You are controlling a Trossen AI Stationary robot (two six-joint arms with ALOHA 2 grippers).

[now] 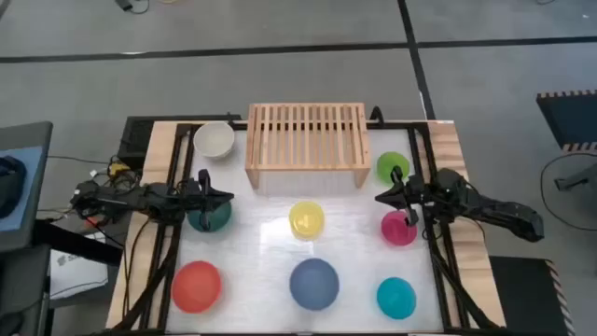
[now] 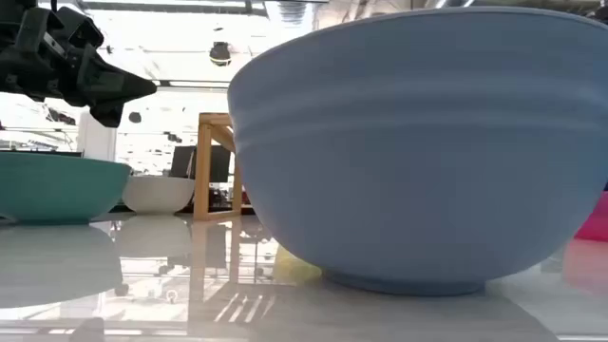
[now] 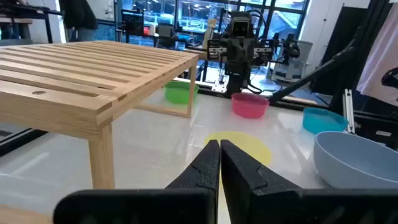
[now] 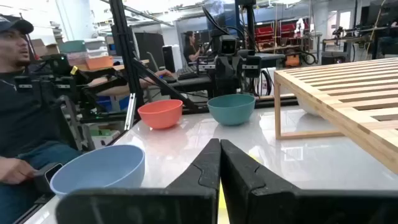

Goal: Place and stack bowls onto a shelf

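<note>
The shelf (image 1: 306,142) is a low rack of pale wood with a slatted rectangular top on thin corner legs. It stands at the far middle of the white tabletop (image 1: 261,245), its long axis running left to right and the slats running far to near. Nothing rests on its top.

All eight bowls sit upright on the tabletop, rims up, none stacked. The white bowl (image 1: 214,138) is just left of the shelf's far left corner. The lime green bowl (image 1: 392,167) is just right of the shelf's near right corner. The yellow bowl (image 1: 306,219) sits near the middle, in front of the shelf. The dark teal bowl (image 1: 209,214) is to the left of it and the magenta bowl (image 1: 398,228) to the right. Along the near edge stand the red bowl (image 1: 196,286), the slate blue bowl (image 1: 313,283) and the cyan bowl (image 1: 395,297), well apart from one another.

The left hand (image 1: 224,195) hovers over the far edge of the dark teal bowl, pointing right; its wrist view shows the two fingers (image 3: 205,167) pressed together with nothing between them. The right hand (image 1: 382,198) hangs between the lime green and magenta bowls, pointing left, and its fingers (image 4: 205,165) are likewise closed and empty. A person (image 4: 18,112) sits beyond the near edge of the tabletop.
</note>
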